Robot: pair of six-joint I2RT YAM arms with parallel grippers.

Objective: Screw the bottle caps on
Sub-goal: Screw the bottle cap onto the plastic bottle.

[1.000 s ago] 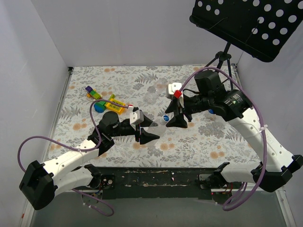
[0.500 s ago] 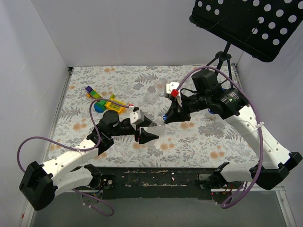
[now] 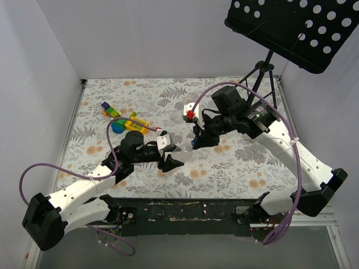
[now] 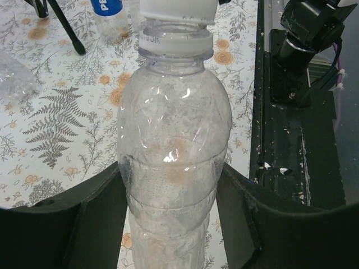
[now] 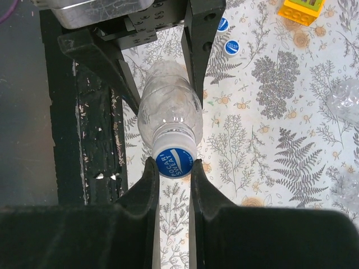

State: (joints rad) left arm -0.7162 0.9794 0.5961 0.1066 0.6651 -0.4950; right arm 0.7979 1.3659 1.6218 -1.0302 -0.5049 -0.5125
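Note:
A clear bottle (image 4: 174, 129) without a label is held off the table, with my left gripper (image 4: 173, 168) shut around its body; both black fingers (image 4: 84, 224) press its sides. A blue-and-white cap (image 5: 174, 161) sits on the bottle's neck (image 5: 170, 109). My right gripper (image 5: 173, 163) is shut on that cap, one finger on each side of it. In the top view the two grippers meet at mid-table, left (image 3: 170, 161) and right (image 3: 196, 141), with the bottle (image 3: 180, 149) between them. Two loose caps (image 5: 222, 24) lie on the floral mat beyond.
A bottle with a blue label (image 4: 107, 8) lies past the held one. Crumpled clear bottles (image 5: 348, 101) lie to one side. Colourful toy blocks (image 3: 120, 119) sit at the left of the mat. A black tripod (image 3: 263, 73) with a perforated stand (image 3: 291, 28) is at the back right.
My right arm has swung left toward the left gripper and its jaws have shut on the cap of the held bottle. The left gripper has kept its hold, shifting slightly.

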